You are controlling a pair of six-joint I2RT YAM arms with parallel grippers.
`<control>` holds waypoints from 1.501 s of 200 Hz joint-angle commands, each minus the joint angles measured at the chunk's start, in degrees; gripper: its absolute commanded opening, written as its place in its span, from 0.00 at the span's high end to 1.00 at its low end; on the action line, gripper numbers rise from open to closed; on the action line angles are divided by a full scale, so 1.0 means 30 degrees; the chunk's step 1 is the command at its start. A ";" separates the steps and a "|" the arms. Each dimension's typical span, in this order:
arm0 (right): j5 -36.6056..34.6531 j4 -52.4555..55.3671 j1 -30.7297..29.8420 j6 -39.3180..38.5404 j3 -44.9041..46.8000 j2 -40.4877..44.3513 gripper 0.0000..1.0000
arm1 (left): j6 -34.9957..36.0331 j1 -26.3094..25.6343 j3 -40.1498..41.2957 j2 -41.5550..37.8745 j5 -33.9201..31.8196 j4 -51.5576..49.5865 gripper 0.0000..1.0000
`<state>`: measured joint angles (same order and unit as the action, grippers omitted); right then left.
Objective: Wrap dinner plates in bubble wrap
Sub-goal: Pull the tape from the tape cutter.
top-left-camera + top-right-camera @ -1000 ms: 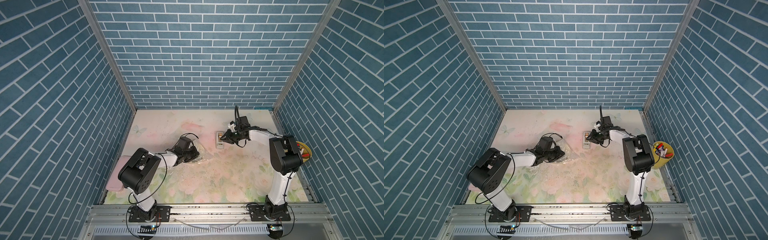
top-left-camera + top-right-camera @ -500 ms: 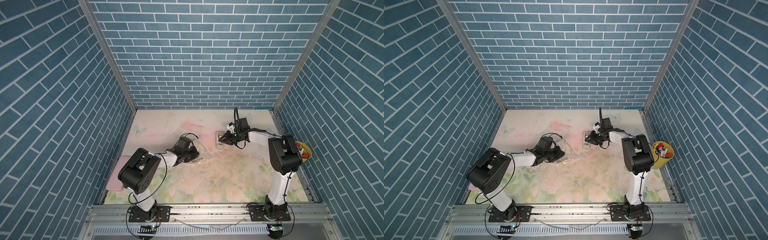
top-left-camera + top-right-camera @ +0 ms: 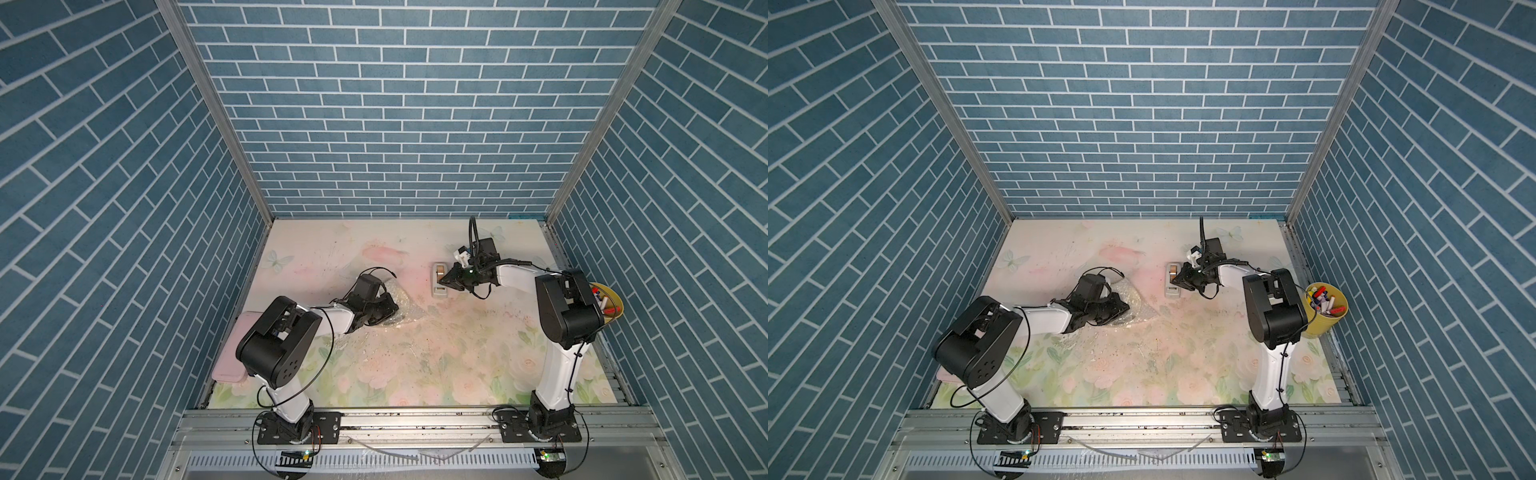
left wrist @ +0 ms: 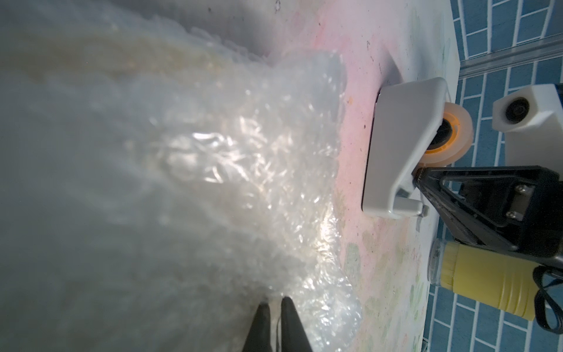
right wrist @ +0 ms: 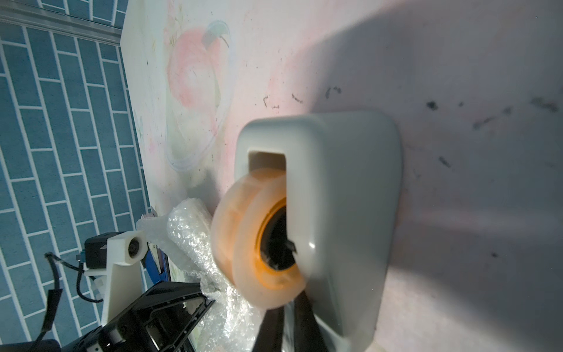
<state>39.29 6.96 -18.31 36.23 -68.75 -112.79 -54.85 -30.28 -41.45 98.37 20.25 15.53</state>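
- In both top views I see the bubble wrap [image 3: 409, 311] bunched left of the table's [image 3: 415, 365] middle, with the left gripper [image 3: 394, 309] against it. The right gripper [image 3: 443, 284] is at the tape dispenser [image 3: 436, 268], apart from the wrap.
- Left wrist: its jaws are almost together, tips at the wrap's edge. I can't tell if a fold is pinched. The plate [image 4: 91, 58] shows only as a cream tint through the wrap.
- Right wrist: its jaws stand narrow, just beside the tape roll [image 5: 243, 243]. I can't tell whether they hold tape.
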 commanded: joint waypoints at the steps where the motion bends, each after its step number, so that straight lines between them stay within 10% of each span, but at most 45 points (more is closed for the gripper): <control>1: 0.0076 -0.0794 0.0057 0.0592 0.0915 -0.0270 0.88 | 0.0149 -0.0007 0.0866 0.0723 -0.0158 -0.2633 0.88; 300: 0.2801 -0.5203 0.0041 0.5819 0.3449 0.2236 1.00 | -0.0027 0.0099 0.1176 0.1359 -0.0045 -0.1984 0.92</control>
<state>43.81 -7.44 -17.98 51.22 -59.96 -109.16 -55.07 -30.02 -40.75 99.02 20.88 17.69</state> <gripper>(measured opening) 0.050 0.086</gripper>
